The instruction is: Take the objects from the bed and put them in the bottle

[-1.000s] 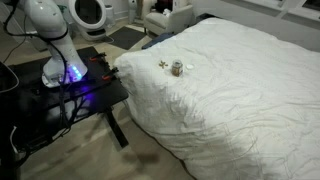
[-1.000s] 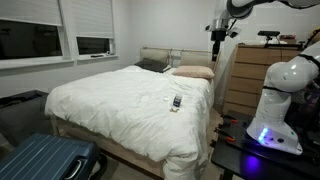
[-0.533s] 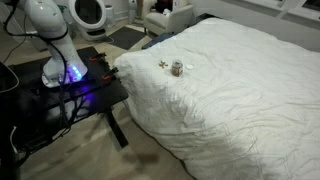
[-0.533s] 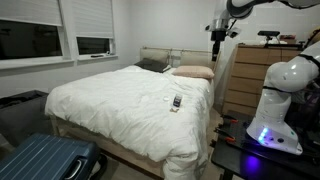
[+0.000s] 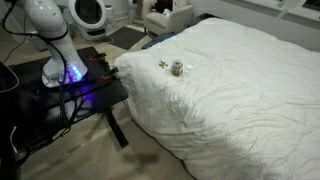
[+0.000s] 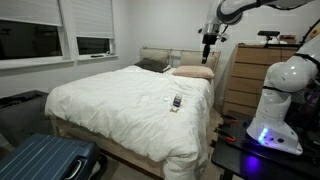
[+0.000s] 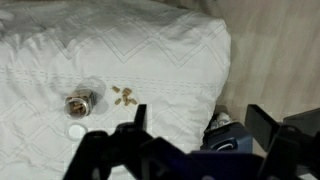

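Pictured from my remote station: the gripper hangs high over the foot end of the bed. Its jaws are spread as wide as they go, with nothing between them. In the wrist view its dark fingers frame the rumpled white duvet below. The bottle stands upright near the bed's corner, and the objects lie loose on the cover just beside it. A small white disc, possibly a cap, rests near the bottle. The black table beside that corner carries the arm's base.
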Robot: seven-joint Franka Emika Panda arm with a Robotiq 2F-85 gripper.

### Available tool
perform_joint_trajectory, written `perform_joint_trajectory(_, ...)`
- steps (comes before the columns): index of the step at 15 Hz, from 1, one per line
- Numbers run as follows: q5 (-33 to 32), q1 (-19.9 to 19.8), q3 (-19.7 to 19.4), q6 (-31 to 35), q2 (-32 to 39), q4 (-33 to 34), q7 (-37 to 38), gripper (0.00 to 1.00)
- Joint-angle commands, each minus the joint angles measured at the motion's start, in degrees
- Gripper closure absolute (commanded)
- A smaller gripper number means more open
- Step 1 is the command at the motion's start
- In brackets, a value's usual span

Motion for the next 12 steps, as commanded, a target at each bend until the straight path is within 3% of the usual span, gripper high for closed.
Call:
perform_joint_trajectory(1, 2.18, -0.23, 0.43, 5.87, 8.56, 3.49, 1.26, 0.00)
perform_joint_trajectory(7, 1.61, -1.58, 1.30, 17.21, 17.33, 4.43, 3.03, 0.00)
perform_joint_trajectory(12, -0.06, -2.72, 0.74, 19.09, 22.80, 5.56, -0.12, 0.00)
